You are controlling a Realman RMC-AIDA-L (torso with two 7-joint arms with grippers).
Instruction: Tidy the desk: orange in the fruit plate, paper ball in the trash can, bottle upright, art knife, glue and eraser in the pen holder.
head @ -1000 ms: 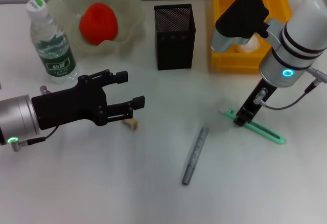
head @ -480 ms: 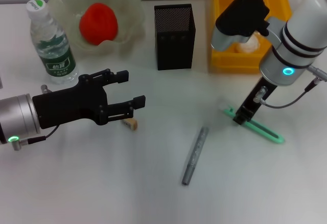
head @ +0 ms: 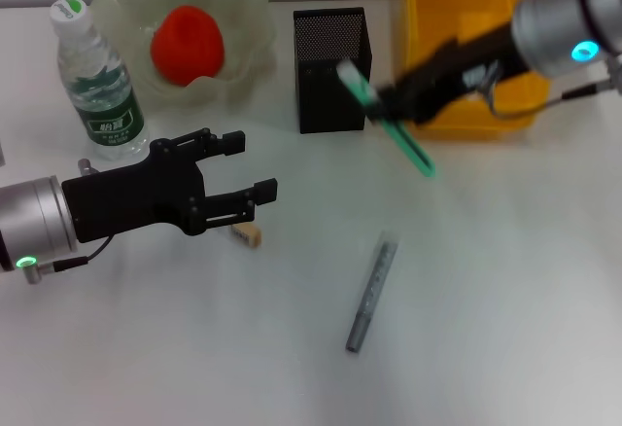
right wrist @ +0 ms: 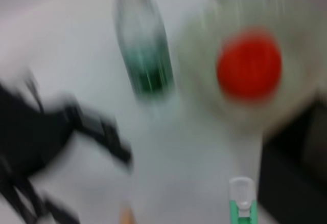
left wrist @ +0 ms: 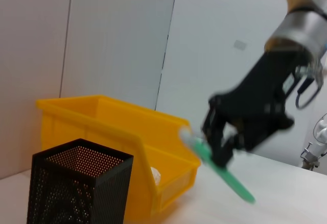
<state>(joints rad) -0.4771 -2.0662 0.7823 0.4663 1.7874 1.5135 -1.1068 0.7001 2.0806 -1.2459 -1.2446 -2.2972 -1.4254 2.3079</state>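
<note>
Holding the green art knife (head: 389, 120) aloft, the right end effector (head: 389, 103) is closed on it near its upper part, just to the right of the pen holder (head: 331, 69) and in front of the trash can (head: 428, 17). The knife is tilted, its clear-capped upper end close to the pen holder's top right corner and its lower end slanting down toward the right, clear of the surface (head: 466, 300). From the left wrist view the same end effector (left wrist: 219, 144) grips the knife (left wrist: 217, 170) beside the yellow trash can (left wrist: 112, 132), where the paper ball (left wrist: 154, 175) shows as a white patch inside. The left end effector (head: 243, 168) hovers over the left of the surface with its fingers spread apart and nothing between them; the eraser (head: 247, 235) lies just below its lower finger. The orange (head: 187, 45) sits in the fruit plate (head: 243, 3), and the bottle (head: 95, 81) stands upright beside it. The grey glue stick (head: 371, 295) lies on the surface, well apart from the pen holder.
</note>
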